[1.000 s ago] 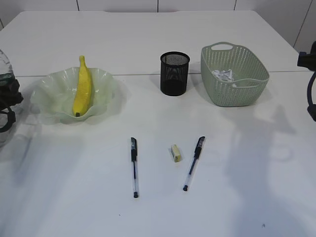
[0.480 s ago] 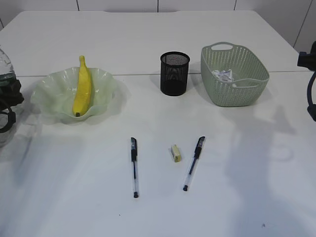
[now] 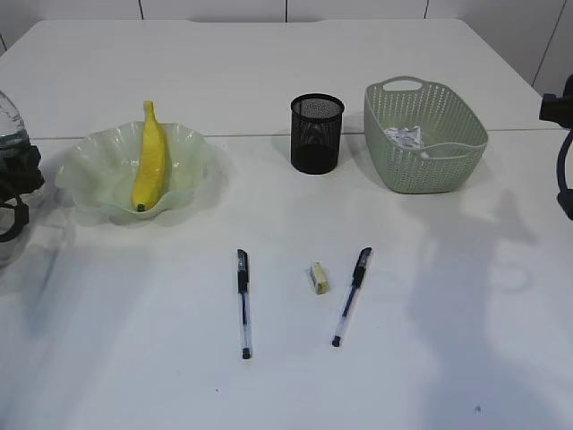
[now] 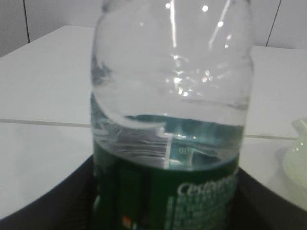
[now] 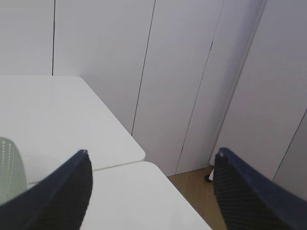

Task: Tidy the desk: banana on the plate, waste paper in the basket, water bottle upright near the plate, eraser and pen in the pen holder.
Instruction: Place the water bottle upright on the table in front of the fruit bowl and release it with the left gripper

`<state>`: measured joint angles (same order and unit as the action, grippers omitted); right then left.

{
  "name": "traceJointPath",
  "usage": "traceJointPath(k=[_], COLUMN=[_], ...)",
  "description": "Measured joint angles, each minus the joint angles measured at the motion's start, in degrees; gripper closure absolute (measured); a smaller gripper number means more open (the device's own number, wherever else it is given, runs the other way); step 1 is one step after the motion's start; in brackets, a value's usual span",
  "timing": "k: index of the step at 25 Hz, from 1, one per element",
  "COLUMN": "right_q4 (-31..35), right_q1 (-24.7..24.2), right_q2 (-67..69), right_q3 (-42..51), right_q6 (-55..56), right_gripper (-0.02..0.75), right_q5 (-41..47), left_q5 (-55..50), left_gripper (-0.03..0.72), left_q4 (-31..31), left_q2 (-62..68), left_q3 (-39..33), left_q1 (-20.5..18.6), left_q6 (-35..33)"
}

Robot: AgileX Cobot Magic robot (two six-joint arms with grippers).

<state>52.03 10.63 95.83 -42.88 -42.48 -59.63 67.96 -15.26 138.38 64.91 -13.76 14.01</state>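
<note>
A yellow banana (image 3: pixel 148 161) lies on the pale green plate (image 3: pixel 89 170). Crumpled waste paper (image 3: pixel 407 136) is inside the green basket (image 3: pixel 428 166). The black mesh pen holder (image 3: pixel 317 133) stands between them. Two pens (image 3: pixel 243 300) (image 3: pixel 351 294) and a small eraser (image 3: pixel 319 277) lie on the table in front. My left gripper (image 3: pixel 13 193) (image 4: pixel 165 201) is shut on the water bottle (image 3: pixel 7 121) (image 4: pixel 172 96), held upright at the left edge beside the plate. My right gripper (image 5: pixel 151 191) is open and empty, raised at the right edge.
The white table (image 3: pixel 430 340) has a seam running behind the plate and basket. The right wrist view shows the table's far right corner (image 5: pixel 124 143), the wall and floor beyond it, and a bit of the basket (image 5: pixel 9 167).
</note>
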Motion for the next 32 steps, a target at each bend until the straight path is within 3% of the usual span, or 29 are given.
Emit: traceJointPath(k=[5,32], right_q4=[0.0,-0.2], right_q1=[0.0,0.0], right_q2=[0.0,0.0], right_q3=[0.0,0.0], right_q6=[0.0,0.0], right_gripper=[0.150,0.150], right_q5=[0.0,-0.1], left_q5=[-1.0,-2.1], left_gripper=[0.192,0.128], left_q4=[0.0,0.0], left_q2=[0.4,0.2], left_q3=[0.0,0.0], left_q1=[0.0,0.0], left_q6=[0.7,5.2])
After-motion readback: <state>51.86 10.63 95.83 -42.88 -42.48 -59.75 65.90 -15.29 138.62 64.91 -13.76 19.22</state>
